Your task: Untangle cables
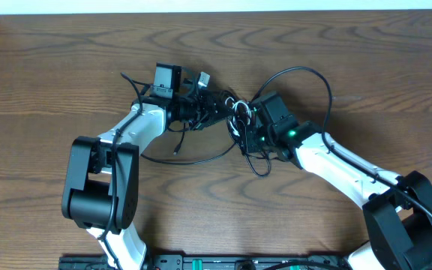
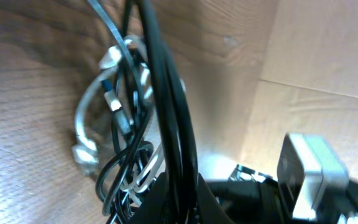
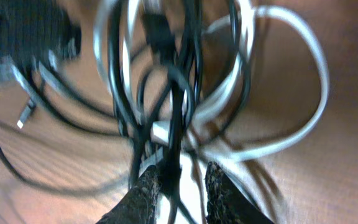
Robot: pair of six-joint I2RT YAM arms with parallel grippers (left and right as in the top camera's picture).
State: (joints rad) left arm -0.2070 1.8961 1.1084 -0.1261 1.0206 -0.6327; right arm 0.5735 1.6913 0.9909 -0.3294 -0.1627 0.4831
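Note:
The cables (image 1: 236, 114) are a tangle of black cords and one white cord at the table's middle, held between both arms. My left gripper (image 1: 214, 105) reaches in from the left and is shut on a bunch of black cords (image 2: 169, 118). A white cord with plug ends (image 2: 87, 127) loops through the tangle beside them. My right gripper (image 1: 247, 124) comes in from the right. Its fingers (image 3: 182, 190) are close together around a black strand (image 3: 174, 158) and part of the white cord (image 3: 291, 124). Black loops trail out behind (image 1: 306, 71) and in front (image 1: 193, 159).
The wooden table (image 1: 51, 67) spreads out all around the tangle. A loose plug end (image 1: 203, 77) lies just in front of the left gripper. The arms' bases stand at the front edge (image 1: 100, 187), (image 1: 407, 217). A pale wall edge runs along the back.

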